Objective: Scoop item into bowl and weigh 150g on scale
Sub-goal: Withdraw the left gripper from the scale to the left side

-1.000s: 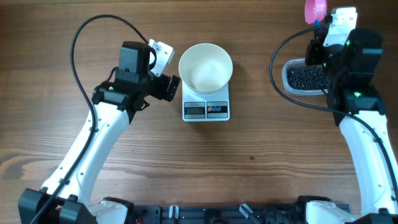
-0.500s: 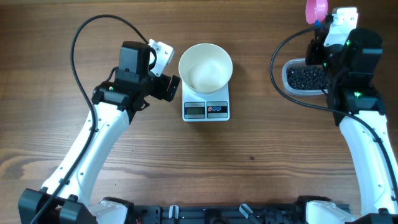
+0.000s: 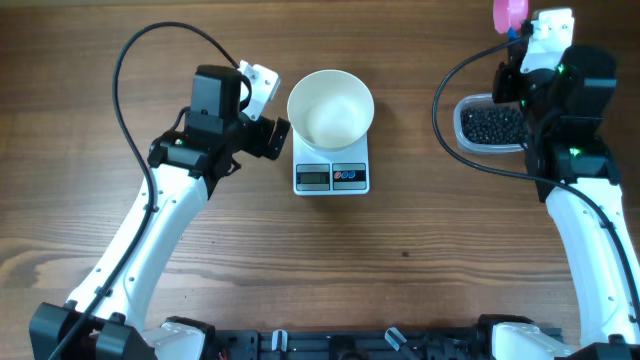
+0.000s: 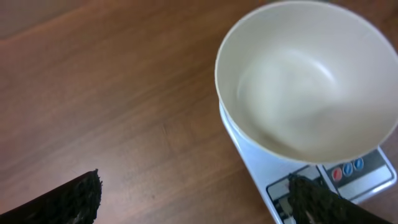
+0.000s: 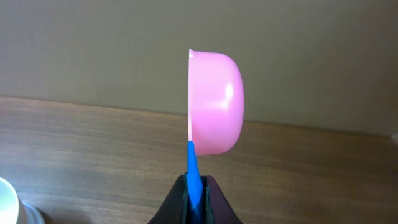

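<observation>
Two arms, and hardly a twitch since a second ago. Only the glossy pink scoop (image 3: 509, 12) looks a shade nearer the top edge in the overhead view. The right gripper (image 5: 196, 200) is clamped on the scoop's thin blue handle (image 5: 193, 167), the rounded cup turned on its side. The left gripper (image 4: 193, 208) stays spread wide, holding nothing, just left of the scale (image 3: 332, 177). The smooth, round white bowl (image 4: 298, 93) sits on that flat white scale. The tiny black beads (image 3: 490, 125) lie heaped in the clear container (image 3: 461, 128), well right on the wood-grain table (image 3: 400, 260).
</observation>
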`<state>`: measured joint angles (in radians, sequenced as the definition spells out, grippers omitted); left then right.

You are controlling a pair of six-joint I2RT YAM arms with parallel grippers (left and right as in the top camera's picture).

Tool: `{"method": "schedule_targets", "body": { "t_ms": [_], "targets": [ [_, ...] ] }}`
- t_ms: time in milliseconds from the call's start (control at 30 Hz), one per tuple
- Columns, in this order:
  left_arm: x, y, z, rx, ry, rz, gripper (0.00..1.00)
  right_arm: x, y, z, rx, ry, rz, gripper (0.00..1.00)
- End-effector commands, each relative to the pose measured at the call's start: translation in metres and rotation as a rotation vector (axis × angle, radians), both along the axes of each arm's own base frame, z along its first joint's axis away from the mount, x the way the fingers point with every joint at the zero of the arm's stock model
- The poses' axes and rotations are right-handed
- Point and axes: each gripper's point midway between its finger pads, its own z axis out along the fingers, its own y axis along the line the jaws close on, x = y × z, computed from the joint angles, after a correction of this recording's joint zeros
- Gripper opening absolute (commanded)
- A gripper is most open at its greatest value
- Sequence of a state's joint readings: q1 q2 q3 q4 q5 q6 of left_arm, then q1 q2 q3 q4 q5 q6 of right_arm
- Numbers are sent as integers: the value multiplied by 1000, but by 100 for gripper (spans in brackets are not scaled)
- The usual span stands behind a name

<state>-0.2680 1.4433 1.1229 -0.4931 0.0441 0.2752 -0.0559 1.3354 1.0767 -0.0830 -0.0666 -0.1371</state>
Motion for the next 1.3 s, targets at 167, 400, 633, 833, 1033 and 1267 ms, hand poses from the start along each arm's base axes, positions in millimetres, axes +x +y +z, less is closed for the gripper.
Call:
{"method": "schedule_targets", "body": {
  "t_ms": [167, 400, 633, 833, 1033, 1267],
  "targets": [
    [0, -1, -3, -11, 8, -13, 100, 4, 5, 10, -8, -28, 43, 4],
    [-21, -42, 1, -198, 78, -192, 100, 4, 8, 10, -2, -27, 58, 4],
    [-56, -49, -16, -248, 253, -214, 100, 4, 9, 10, 0, -27, 64, 4],
    [-67, -65, -14, -244, 246, -336, 100, 3, 9, 9, 0, -22, 64, 4],
    [-85, -76, -3, -261, 231, -458, 100, 3, 9, 9, 0, -22, 64, 4],
    [-103, -74, 21, -202, 102, -617, 100, 2, 9, 6, 2, -11, 64, 4]
  ]
}}
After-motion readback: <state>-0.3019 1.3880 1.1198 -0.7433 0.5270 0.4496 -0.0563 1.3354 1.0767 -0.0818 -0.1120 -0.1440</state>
